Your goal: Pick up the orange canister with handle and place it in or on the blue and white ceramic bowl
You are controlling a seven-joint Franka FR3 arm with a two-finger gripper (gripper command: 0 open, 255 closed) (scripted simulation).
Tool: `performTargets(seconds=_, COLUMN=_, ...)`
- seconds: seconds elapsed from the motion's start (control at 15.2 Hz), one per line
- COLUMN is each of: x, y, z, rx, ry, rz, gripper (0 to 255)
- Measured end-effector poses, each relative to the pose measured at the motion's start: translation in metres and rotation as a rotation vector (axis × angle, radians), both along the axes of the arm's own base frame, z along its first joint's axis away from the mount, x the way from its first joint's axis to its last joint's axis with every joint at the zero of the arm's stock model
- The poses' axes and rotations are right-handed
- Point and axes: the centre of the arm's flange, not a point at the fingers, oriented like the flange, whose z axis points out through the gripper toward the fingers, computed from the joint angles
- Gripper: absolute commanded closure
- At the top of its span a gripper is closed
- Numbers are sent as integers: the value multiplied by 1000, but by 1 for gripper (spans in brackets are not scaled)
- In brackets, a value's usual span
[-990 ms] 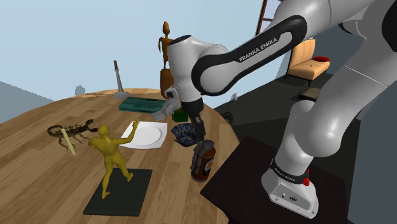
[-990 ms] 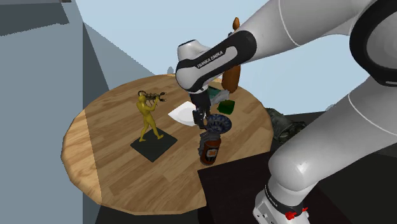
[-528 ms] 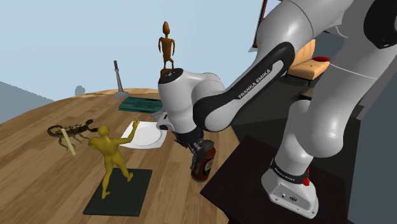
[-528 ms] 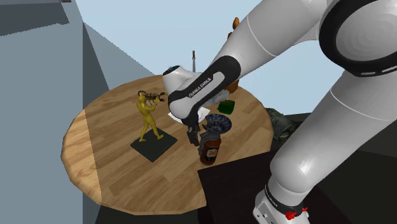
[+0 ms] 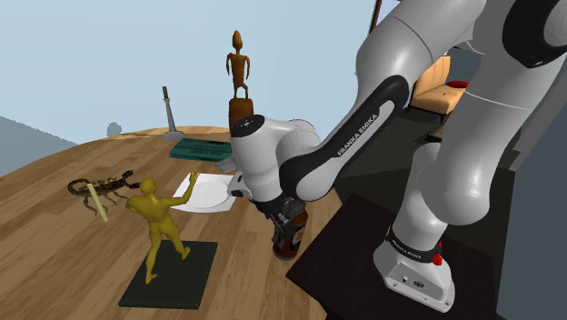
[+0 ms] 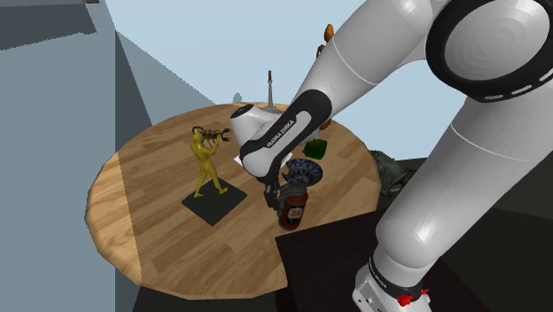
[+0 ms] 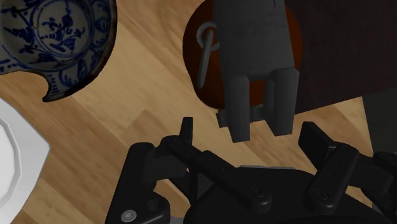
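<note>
The white arm (image 5: 436,109) rises from its black stand (image 5: 350,264) and bends down over the near edge of the round wooden tabletop (image 5: 54,245). Its bulky wrist hangs low, just above the things nearest the stand.

Toward the shoulder view's left a yellow figure (image 5: 156,218) stands on a dark base (image 5: 173,273). Behind it lies a white plate (image 5: 211,193). Farther back are a green mat (image 5: 200,148) and a tall brown figure (image 5: 239,68).

The blue-and-white bowl (image 6: 306,170) sits on the wood between the plate and the canister. In the wrist view bare wood separates it from both.

The canister (image 5: 291,238) is orange-brown with a dark top and a thin grey loop handle. It stands upright on the tabletop at the edge next to the stand, near the bowl but not in or on it.

The end effector (image 6: 273,191) is down at the canister's top, tucked under the wrist. Whether it is clenched or released cannot be told, and neither can whether it touches the canister.
</note>
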Motion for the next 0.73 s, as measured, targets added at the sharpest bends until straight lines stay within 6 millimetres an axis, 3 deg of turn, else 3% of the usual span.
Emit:
performTargets(seconds=0.33, x=0, y=0, z=-1, rx=0, ry=0, rz=0, gripper=0)
performTargets(seconds=0.4, x=0, y=0, z=-1, rx=0, ry=0, rz=0, gripper=255)
performTargets(seconds=0.73, x=0, y=0, z=-1, rx=1, ry=-1, rz=0, gripper=255)
